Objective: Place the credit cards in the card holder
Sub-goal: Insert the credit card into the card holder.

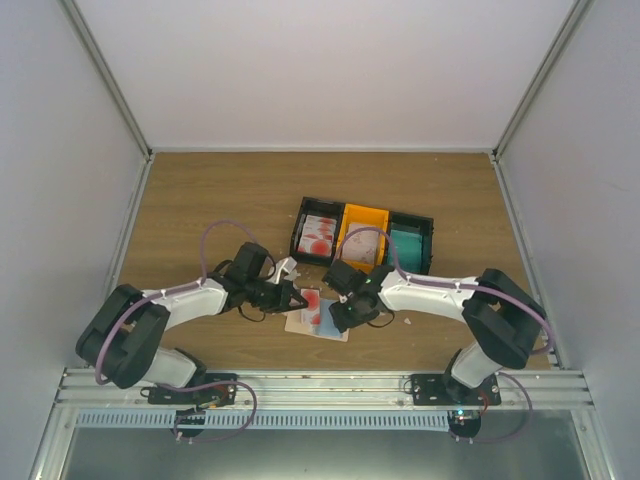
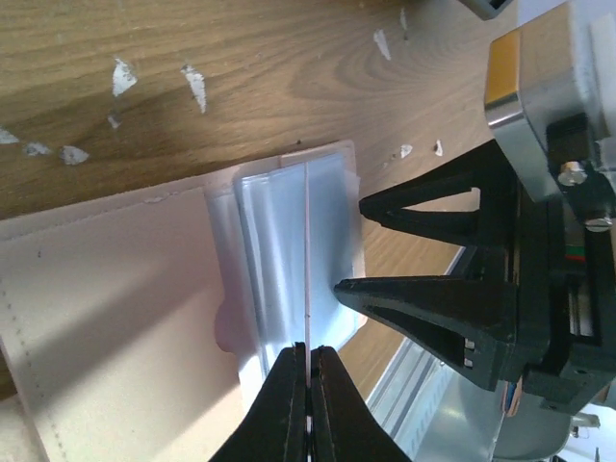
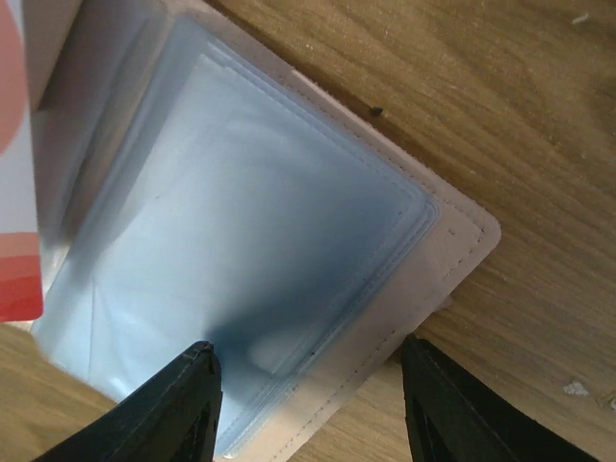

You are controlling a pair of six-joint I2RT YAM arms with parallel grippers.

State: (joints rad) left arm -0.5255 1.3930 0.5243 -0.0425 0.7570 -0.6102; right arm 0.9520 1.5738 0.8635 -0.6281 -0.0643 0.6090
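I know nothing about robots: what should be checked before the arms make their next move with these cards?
1. Card holder lies open: ok.
2. Left gripper shut on the red-blotched card, holding it on edge: ok.
3. Right gripper open and empty: ok.
4. Red-blotched card fully inside a sleeve: not yet.
5. More cards wait in the tray: ok.
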